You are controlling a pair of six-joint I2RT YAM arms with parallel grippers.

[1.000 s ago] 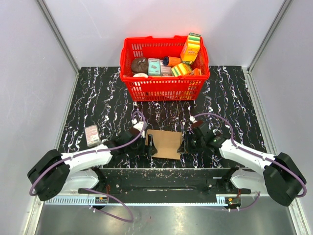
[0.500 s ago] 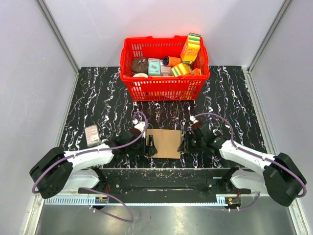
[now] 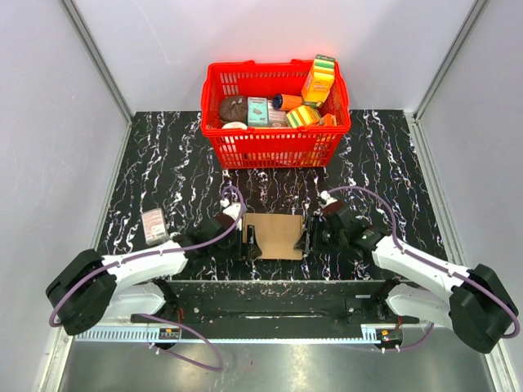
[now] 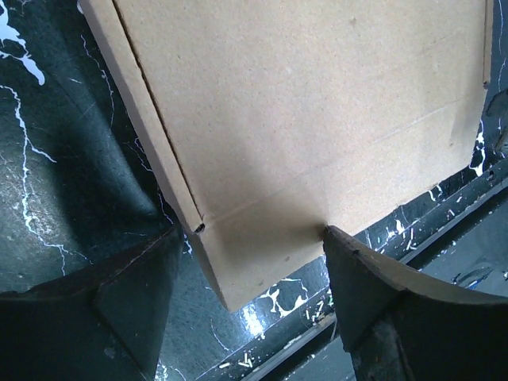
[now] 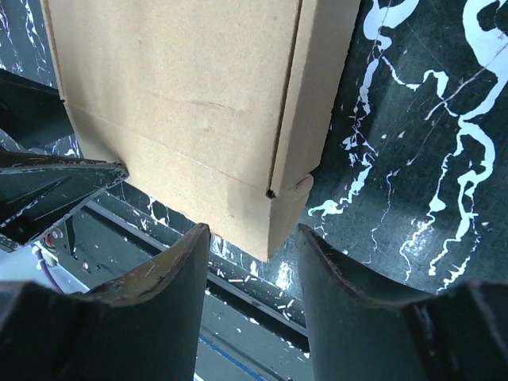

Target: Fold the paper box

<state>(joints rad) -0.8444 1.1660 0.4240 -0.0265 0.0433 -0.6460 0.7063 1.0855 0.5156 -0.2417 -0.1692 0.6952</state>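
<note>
Left gripper (image 3: 252,243) and right gripper (image 3: 306,240) both have jaws apart, each straddling a near corner of the box (image 3: 276,235). Box lies flat on the table (image 3: 163,171) between them.

A red plastic basket (image 3: 276,148) stands at the far middle of the black marbled surface (image 3: 163,163), filled with colourful packages, a tall yellow-green box (image 3: 318,79) among them. A small grey packet (image 3: 154,226) lies alone near the surface's left edge.

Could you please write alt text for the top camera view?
A flat brown cardboard box lies on a black marbled table, the left gripper at one end and the right gripper at the other. A red basket of packages stands behind.
</note>
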